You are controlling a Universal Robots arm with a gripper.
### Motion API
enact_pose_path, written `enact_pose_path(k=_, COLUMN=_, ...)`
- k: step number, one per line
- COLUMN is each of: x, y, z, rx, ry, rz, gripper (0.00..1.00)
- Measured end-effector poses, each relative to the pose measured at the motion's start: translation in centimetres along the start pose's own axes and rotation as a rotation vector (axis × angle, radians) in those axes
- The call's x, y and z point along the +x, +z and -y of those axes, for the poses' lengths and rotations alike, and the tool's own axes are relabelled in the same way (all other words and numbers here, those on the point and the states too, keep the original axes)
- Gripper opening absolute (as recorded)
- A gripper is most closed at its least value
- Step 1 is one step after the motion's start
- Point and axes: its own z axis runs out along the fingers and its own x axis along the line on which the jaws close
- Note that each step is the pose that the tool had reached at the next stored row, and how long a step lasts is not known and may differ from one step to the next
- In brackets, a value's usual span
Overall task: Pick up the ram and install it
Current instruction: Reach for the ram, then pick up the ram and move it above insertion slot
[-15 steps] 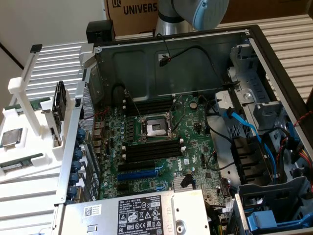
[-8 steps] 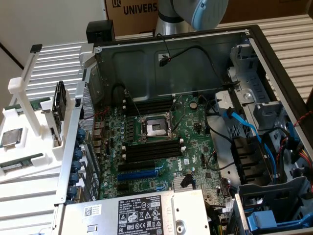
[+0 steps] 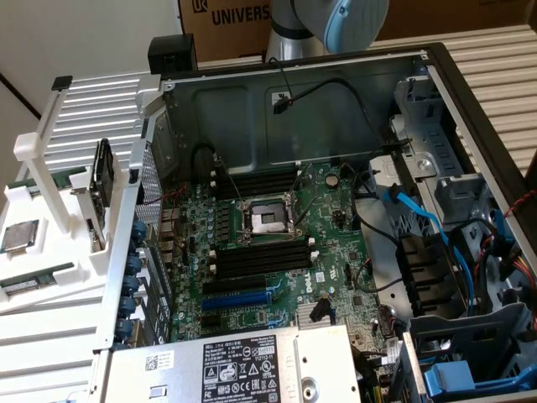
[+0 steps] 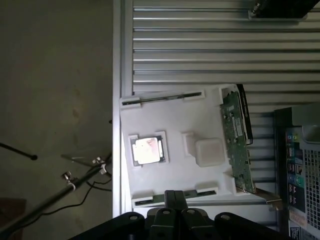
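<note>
Ram (image 3: 33,281) stands on edge in an edge slot of the white tray (image 3: 50,252), outside the open PC case (image 3: 235,117), on the exterior view's left. A second green stick (image 3: 49,178) sits in the tray's opposite edge slot. The silver processor chip (image 3: 18,237) is between them, and an expansion card (image 3: 101,189) stands on edge just beside the case. Fingers (image 4: 170,199) are closed on nothing, above the tray. In the wrist view the tips line up over one edge slot; can't tell which stick that is. Tray rests on the slatted worktop (image 4: 200,50). Motherboard (image 3: 336,252) lies inside the case, with black memory slots (image 3: 260,259) beside the socket.
</note>
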Motion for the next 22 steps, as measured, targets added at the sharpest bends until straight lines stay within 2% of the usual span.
enact_pose_path(k=16, x=0.01, y=0.01, z=0.00, rx=-0.0001, ry=0.000, rz=0.0002, gripper=0.10)
enact_pose_path(k=17, x=0.05, y=0.01, z=-0.02, rx=-0.0014, ry=-0.052, rz=-0.0027, gripper=0.10)
enact_pose_path(k=22, x=0.05, y=0.04, z=-0.02, rx=-0.0038, ry=-0.142, rz=-0.0077, gripper=0.10)
